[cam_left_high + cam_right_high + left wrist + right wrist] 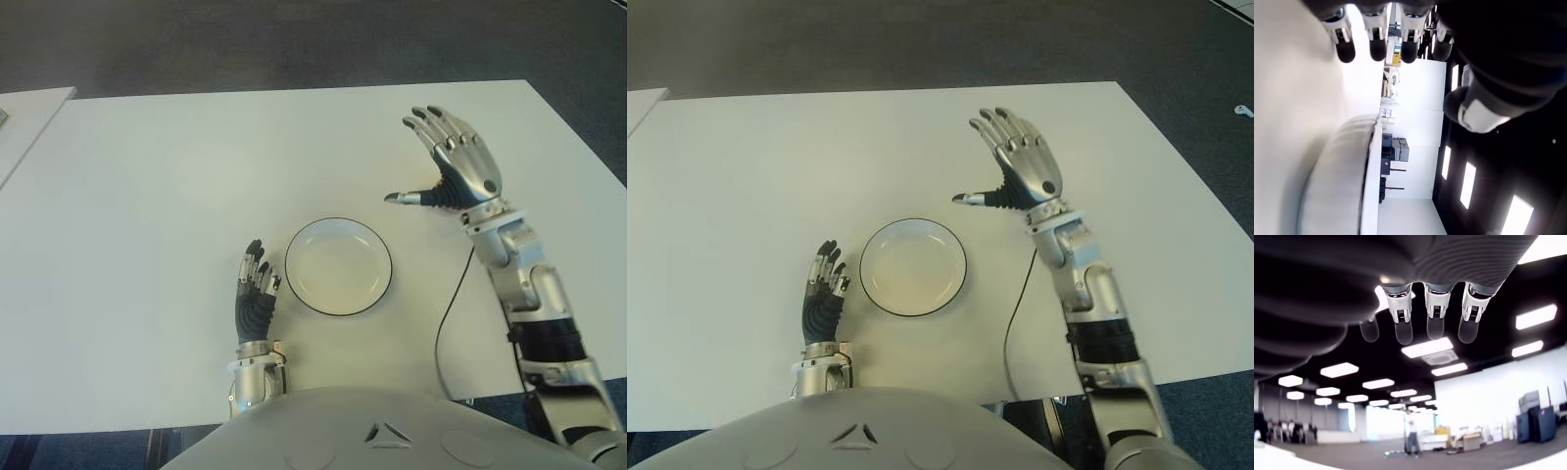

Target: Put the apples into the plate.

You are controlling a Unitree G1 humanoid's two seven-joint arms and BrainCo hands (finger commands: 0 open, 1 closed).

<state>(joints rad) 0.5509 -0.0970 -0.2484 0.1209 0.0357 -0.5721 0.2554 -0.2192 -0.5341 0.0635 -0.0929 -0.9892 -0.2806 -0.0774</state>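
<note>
Here, a white table (pixel 147 245) fills most of the view, w/ dark grey carpet (pixel 294 39) beyond its far edge and along the robot's right side. A second pale tabletop (pixel 24 117) shows at the far left, apart from the main one. A white plate (pixel 338 266) w/ a thin dark rim sits near the table's near edge, roughly centre; it holds nothing. No apples show in any view, so their place cannot be told.

Left hand (pixel 255 294): just beside the plate on its left, low over the table, fingers straight and loosely together, holding nothing. Its wrist view shows the fingertips (pixel 1378 49) extended, w/ the plate's rim (pixel 1359 171) close by.

Right hand (pixel 456 162): raised beyond the plate and to its right, well apart from it, palm turned away, fingers spread wide, thumb (pixel 407 198) stuck out toward the robot's left; nothing in its grasp. A thin black cable (pixel 449 313) runs down beside the right forearm to the table's near edge.

Room, per the right wrist view: long ceiling light panels (pixel 1427 346), white walls, dark cabinets (pixel 1536 423) at one side, and a person (pixel 1411 435) standing far off.
</note>
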